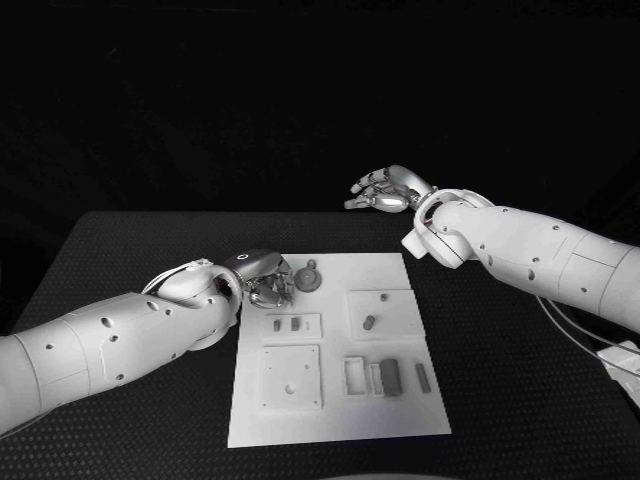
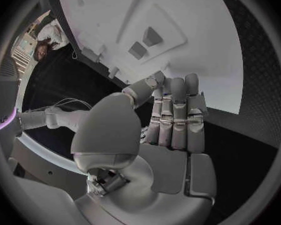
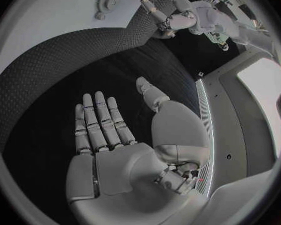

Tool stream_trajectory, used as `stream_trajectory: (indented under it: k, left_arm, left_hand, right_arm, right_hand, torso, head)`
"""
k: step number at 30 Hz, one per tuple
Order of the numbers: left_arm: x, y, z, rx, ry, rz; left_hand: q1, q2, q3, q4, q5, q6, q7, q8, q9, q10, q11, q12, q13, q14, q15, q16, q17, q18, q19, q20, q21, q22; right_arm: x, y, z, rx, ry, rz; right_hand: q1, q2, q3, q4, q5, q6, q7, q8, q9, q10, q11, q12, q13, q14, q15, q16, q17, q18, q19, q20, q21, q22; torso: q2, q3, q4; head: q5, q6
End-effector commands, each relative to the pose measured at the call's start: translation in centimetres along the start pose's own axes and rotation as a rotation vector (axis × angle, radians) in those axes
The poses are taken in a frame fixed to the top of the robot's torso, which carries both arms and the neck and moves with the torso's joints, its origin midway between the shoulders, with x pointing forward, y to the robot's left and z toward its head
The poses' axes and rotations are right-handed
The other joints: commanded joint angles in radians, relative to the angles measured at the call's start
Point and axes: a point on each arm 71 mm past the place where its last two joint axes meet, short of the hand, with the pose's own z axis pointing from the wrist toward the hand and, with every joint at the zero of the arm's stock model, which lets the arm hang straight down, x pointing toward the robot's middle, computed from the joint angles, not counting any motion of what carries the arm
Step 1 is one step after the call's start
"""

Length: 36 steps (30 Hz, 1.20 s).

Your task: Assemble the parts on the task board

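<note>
At the task board (image 1: 335, 420) far-left corner, left robot hand (image 1: 267, 280), fingers curled

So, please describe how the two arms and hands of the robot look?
Both arms are smooth white shells with small dark holes. The left hand and right hand are silver metal with segmented fingers and rounded thumb bases. Thin cables run along the table beside the right arm.
</note>
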Motion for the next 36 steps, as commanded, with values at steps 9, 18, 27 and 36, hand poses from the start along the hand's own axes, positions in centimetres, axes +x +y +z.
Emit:
stream_trajectory:
  k: [9, 18, 27, 36]
  left_arm:
    - [0.49, -0.09, 0.1, 0.001, 0.047, 0.033]
    - [0.58, -0.25, 0.26, 0.004, 0.054, 0.027]
    - [0.66, -0.52, 0.5, 0.007, 0.056, 0.03]
    - [1.23, -0.63, 0.61, -0.017, 0.123, 0.072]
  left_hand:
    - [0.001, 0.013, 0.0, 0.0, 0.006, 0.007, -0.001, 0.004, 0.002, 0.007, -0.001, -0.004, -0.001, 0.008, 0.001, -0.003, 0.003, 0.008, 0.008, -0.002, 0.0, 0.003]
    - [-0.001, 0.014, -0.001, 0.001, 0.009, 0.008, -0.001, 0.004, 0.002, 0.009, -0.001, -0.005, 0.0, 0.009, 0.0, -0.003, 0.005, 0.008, 0.01, -0.003, 0.0, 0.005]
    - [-0.002, 0.014, -0.001, 0.001, 0.01, 0.008, -0.001, 0.003, 0.003, 0.009, -0.001, -0.005, 0.0, 0.009, 0.0, -0.003, 0.006, 0.007, 0.01, -0.003, -0.001, 0.006]
    - [-0.002, 0.014, -0.001, 0.0, 0.011, 0.008, -0.001, 0.003, 0.003, 0.01, -0.001, -0.006, 0.0, 0.009, 0.0, -0.004, 0.007, 0.007, 0.01, -0.004, -0.001, 0.006]
  right_arm:
    - [0.12, 0.12, 0.01, -0.011, 0.011, 0.002]
    - [0.25, 0.23, 0.07, -0.014, 0.013, 0.003]
    - [0.28, 0.24, 0.09, -0.014, 0.015, 0.003]
    - [0.28, 0.23, 0.09, -0.014, 0.016, 0.004]
  right_hand:
    - [0.0, -0.007, 0.001, 0.007, -0.003, -0.005, 0.066, 0.006, -0.002, 0.002, 0.005, -0.003, -0.002, -0.008, 0.002, -0.004, -0.002, -0.015, -0.006, 0.0, -0.007, 0.003]
    - [0.0, -0.007, 0.001, 0.008, -0.003, -0.005, 0.065, 0.007, -0.002, 0.002, 0.005, -0.004, -0.002, -0.008, 0.002, -0.004, -0.002, -0.015, -0.006, 0.0, -0.008, 0.003]
    - [0.0, -0.006, 0.001, 0.008, -0.003, -0.005, 0.065, 0.007, -0.002, 0.002, 0.005, -0.004, -0.002, -0.008, 0.002, -0.004, -0.002, -0.015, -0.006, 0.0, -0.008, 0.004]
    - [0.0, -0.006, 0.001, 0.008, -0.003, -0.006, 0.066, 0.007, -0.002, 0.002, 0.005, -0.004, -0.002, -0.008, 0.002, -0.004, -0.002, -0.015, -0.006, 0.0, -0.008, 0.005]
  torso:
    - [0.0, -0.0002, 0.0001]
    - [0.0, -0.0001, 0.0007]
    - [0.001, -0.0001, 0.0002]
    - [0.0, 0.0002, -0.0003]
  head:
    - [0.001, -0.002]
    - [0.002, -0.003]
    - [0.002, -0.003]
    - [0.002, -0.004]
